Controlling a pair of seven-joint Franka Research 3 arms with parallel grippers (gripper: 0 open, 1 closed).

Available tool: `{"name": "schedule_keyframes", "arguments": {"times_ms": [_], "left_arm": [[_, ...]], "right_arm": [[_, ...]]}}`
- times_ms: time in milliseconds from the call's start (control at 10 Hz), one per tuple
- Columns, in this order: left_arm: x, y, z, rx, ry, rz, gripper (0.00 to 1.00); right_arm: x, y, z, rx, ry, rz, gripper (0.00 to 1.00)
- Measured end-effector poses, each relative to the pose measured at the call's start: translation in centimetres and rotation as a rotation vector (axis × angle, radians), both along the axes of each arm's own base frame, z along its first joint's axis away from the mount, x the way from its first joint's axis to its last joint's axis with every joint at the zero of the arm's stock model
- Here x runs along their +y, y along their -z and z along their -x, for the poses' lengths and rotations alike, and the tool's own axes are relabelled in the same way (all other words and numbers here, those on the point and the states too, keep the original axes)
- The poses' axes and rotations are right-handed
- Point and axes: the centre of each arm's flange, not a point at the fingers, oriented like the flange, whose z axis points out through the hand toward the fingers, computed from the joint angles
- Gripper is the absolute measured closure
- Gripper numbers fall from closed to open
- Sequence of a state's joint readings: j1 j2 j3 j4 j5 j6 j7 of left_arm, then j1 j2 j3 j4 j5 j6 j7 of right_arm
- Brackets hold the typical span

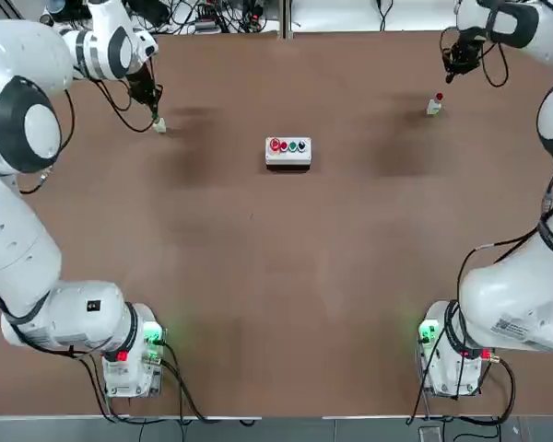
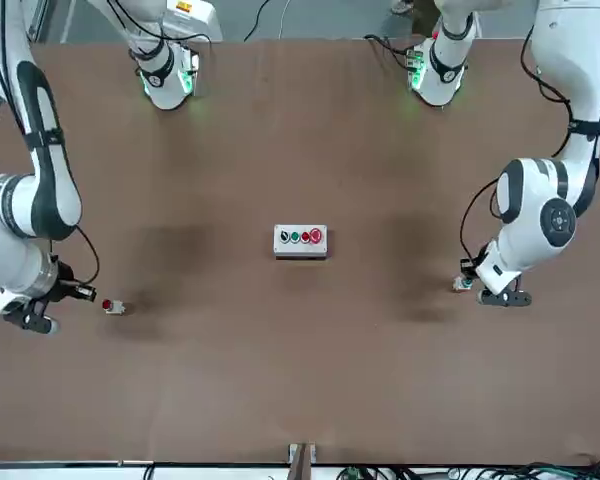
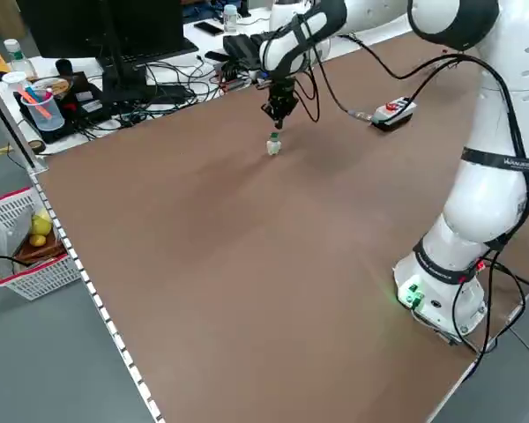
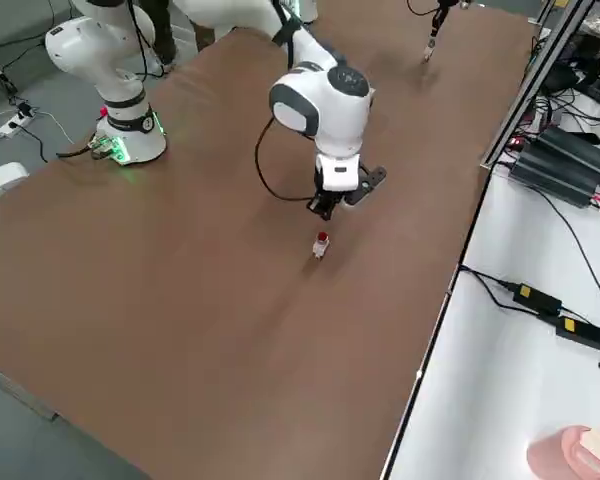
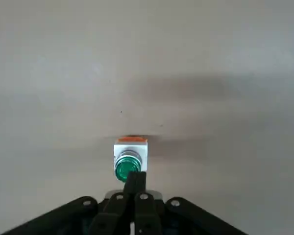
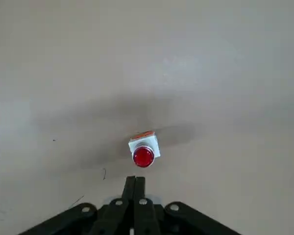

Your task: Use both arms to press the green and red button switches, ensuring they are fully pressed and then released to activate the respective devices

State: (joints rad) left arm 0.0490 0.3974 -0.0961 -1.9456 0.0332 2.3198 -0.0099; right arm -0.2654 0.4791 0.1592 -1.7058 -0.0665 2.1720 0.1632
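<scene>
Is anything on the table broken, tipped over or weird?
Nothing stands out. The green button switch and red button switch both stand upright, and the white button box sits flat mid-table.

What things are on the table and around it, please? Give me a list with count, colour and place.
green button switch: 1, pale body with green cap, far left part of the table, under the left gripper's tip.
red button switch: 1, pale body with red cap, far right part of the table.
button box: 1, white, red and green buttons in a row, table centre toward the far edge.
table: 1, brown.
left gripper: 1, black, fingers shut, tip at the green cap.
right gripper: 1, black, fingers shut, just short of the red cap.
</scene>
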Motion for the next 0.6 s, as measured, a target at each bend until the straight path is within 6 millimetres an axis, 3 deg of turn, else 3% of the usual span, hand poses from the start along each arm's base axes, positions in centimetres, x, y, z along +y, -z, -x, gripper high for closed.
{"name": "schedule_keyframes", "arguments": {"times_ms": [200, 600], "left_arm": [[0.0, 0.4, 0.0, 0.002, -0.001, 0.001, 0.99], [0.4, 0.5, 0.0, 0.003, -0.006, -0.001, 0.99]], "right_arm": [[0.2, 2.1, 0.6, 0.002, -0.002, -0.003, 0.99], [0.3, 2.6, 0.9, 0.011, -0.003, -0.005, 0.99]]}}
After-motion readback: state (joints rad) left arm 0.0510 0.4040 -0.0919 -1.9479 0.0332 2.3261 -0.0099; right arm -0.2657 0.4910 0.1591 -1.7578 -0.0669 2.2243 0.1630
